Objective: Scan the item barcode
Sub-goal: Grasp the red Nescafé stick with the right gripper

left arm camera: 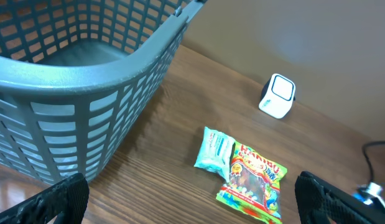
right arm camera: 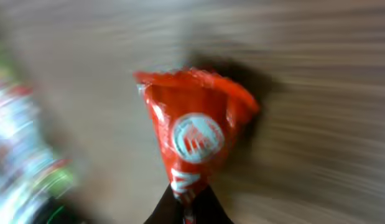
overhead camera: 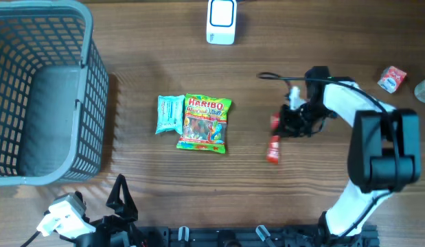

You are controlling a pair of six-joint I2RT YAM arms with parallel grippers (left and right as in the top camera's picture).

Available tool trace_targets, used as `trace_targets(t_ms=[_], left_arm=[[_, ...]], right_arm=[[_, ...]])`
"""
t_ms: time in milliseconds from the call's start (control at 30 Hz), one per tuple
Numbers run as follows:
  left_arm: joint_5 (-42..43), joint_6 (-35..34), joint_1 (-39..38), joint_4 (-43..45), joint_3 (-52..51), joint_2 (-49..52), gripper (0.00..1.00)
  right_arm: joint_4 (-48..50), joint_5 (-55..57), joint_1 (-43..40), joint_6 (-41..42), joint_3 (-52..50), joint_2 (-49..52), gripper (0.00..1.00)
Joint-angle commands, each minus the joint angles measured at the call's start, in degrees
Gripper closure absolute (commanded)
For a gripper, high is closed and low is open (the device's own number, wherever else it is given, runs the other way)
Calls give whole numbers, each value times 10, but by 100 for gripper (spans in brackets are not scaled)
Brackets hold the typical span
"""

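Right pincer [right arm camera: 187, 210] is clamped tight around the middle of the red packet [right arm camera: 195, 132].

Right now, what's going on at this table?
The right gripper is shut around the middle of a red packet, right of centre on the table. The wrist view is blurred, so I can't tell whether the packet is lifted. The left gripper sits open at the near edge, holding nothing. The white scanner stands at the far edge with nothing in front of it yet. A Haribo bag and a light-blue packet lie mid-table near a grey basket.
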Motion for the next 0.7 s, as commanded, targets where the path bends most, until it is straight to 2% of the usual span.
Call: trace_targets(t_ms=[0, 67, 100, 233, 300, 333, 433, 467, 533, 567, 667], left_arm=[[-3, -4, -2, 2, -1, -3, 0], [-3, -4, -2, 2, -1, -3, 0], [-3, -3, -2, 2, -1, -3, 0], [-3, -4, -2, 2, -1, -3, 0], [-3, -3, -2, 2, -1, -3, 0], [-3, -4, -2, 2, -1, -3, 0], [-3, -3, -2, 2, -1, -3, 0], [-3, -3, -2, 2, -1, -3, 0], [-3, -3, -2, 2, -1, -3, 0], [-3, -3, -2, 2, -1, -3, 0], [-3, -3, -2, 2, -1, -3, 0]], right_arm=[[16, -483, 5, -344, 2, 16, 96], [48, -559, 5, -489, 2, 16, 95], [74, -579, 5, -521, 2, 16, 95], [191, -579, 36, -517, 4, 13, 96], [309, -579, 69, -511, 4, 12, 95], [401, -579, 91, -486, 4, 12, 96], [767, -577, 160, -332, 4, 12, 95], [927, -558, 182, -250, 4, 12, 95], [1156, -510, 210, -108, 4, 12, 95], [1249, -505, 221, -71, 4, 12, 96], [1354, -505, 234, -29, 4, 12, 96]])
